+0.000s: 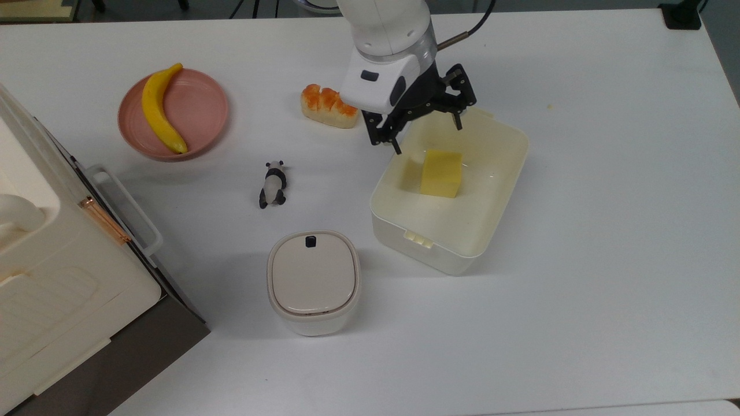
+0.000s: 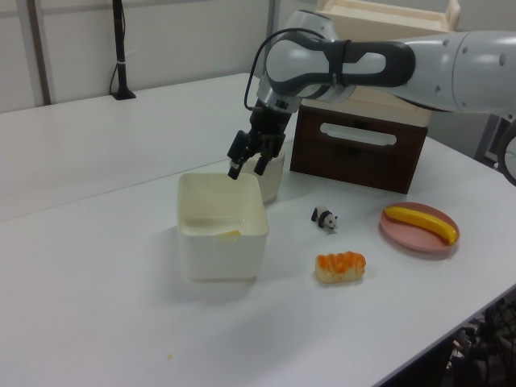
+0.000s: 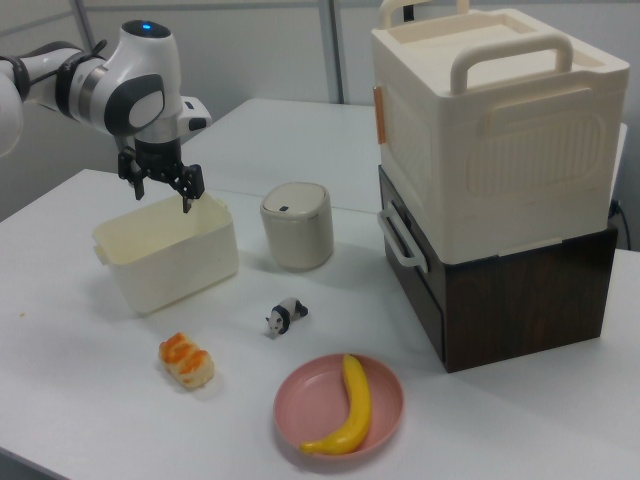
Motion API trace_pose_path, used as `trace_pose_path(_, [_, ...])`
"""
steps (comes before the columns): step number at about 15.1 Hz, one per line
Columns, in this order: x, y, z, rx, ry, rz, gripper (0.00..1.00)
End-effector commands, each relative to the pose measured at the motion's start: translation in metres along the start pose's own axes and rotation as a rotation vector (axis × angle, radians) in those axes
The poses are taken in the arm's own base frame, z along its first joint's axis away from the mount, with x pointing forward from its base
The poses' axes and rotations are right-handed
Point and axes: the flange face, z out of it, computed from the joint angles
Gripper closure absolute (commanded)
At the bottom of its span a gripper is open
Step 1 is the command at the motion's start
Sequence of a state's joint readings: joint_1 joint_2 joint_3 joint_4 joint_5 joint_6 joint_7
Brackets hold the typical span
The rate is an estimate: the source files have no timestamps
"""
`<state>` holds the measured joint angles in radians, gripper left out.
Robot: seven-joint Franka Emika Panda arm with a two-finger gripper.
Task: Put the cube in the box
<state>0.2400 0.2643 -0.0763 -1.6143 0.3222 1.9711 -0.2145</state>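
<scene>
— Where's the small matte yellow foam cube [image 1: 442,173]?
— Resting inside the large cream-white plastic box [image 1: 497,214], on its floor.
— And the black two-finger gripper [image 1: 426,132]?
— Above the box's rim, jaws spread, holding nothing.

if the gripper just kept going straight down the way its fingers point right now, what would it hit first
Probably the box: the open gripper hangs over its far rim in the top view, so its fingers would meet that rim or the floor just inside. The cube lies nearer the middle, likely missed, though depth is uncertain.
</scene>
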Motion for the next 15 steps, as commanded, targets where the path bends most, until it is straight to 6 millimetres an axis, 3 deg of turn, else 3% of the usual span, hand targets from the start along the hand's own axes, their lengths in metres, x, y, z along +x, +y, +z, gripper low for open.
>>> trace_pose_path(1, [-0.022,0.01,-0.029,-0.113,-0.107,0.053,0.0])
trace_pose_path(5, [-0.05,0.026,-0.082,-0.257,-0.14,0.16,0.0])
trace_pose_path(7, [-0.056,0.038,-0.095,-0.314,-0.137,0.211,0.0])
trace_pose_path(9, [-0.067,0.064,-0.122,-0.312,-0.101,0.26,0.0])
trace_pose_path(12, [-0.07,0.065,-0.131,-0.306,-0.085,0.283,0.0])
trace_pose_path(15, [-0.07,0.067,-0.127,-0.307,-0.09,0.299,0.0])
